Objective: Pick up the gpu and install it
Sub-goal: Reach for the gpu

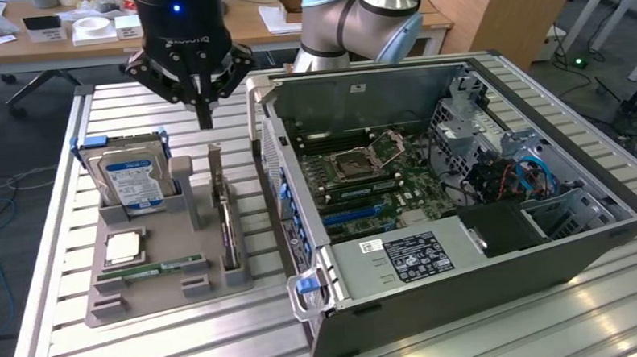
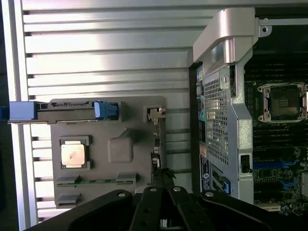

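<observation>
gpu [image 1: 226, 219] not picked up: it stands on edge in a slot of the grey holder [image 1: 157, 294], on the side nearest the case [image 1: 462, 245], nothing touching it

wrist view has the gpu edge-on [image 2: 156, 144] along the holder's [image 2: 120, 149] border, silver bracket at the hard-drive end

claw [image 1: 203, 119] fingers together, empty, pointing straight down, hanging above the gpu side of the holder with clear air under the tip. in the wrist view the claw [image 2: 163, 175] tip lines up with the card's edge; which end it's actually over, can't tell

rest of the holder: hard drive [image 1: 136, 182] upright in a blue caddy at the end away from the exterior camera, edge-on in the wrist view [image 2: 62, 110]. cpu [image 1: 125, 247] flat in its pocket [image 2: 73, 155], memory stick [image 1: 151, 269] flat just beside it [image 2: 91, 181]

case lies on its side just beside the holder, side panel off, motherboard [image 1: 367, 180] exposed with cpu socket open; wrist view catches the case's [image 2: 231, 96] perforated rear wall

holder and case both sit on the slatted metal bench [image 1: 133, 114], bench slats also in the wrist view [image 2: 106, 48]
</observation>
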### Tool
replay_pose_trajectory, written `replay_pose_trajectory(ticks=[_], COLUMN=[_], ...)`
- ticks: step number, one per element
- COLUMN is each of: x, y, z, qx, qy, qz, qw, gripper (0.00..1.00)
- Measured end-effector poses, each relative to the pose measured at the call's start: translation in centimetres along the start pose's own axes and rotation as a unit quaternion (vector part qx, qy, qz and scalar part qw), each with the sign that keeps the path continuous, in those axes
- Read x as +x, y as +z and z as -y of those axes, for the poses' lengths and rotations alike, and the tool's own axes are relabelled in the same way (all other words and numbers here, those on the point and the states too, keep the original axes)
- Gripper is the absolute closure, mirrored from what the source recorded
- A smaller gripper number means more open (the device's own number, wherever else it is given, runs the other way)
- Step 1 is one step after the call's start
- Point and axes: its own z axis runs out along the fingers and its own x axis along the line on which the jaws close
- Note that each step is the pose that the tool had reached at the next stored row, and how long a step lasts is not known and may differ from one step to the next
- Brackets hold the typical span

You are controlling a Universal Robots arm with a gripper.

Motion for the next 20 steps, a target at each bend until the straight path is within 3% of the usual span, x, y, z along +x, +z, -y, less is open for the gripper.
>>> replay_pose_trajectory(ticks=[12,20], x=[-0.2,-0.3], y=[-0.13,-0.18], z=[2.98,4.19], qx=[0.0,0.0], qy=[0.0,0.0], qz=[0.0,0.0], qw=[1.0,1.0], gripper=[0.89,0.89])
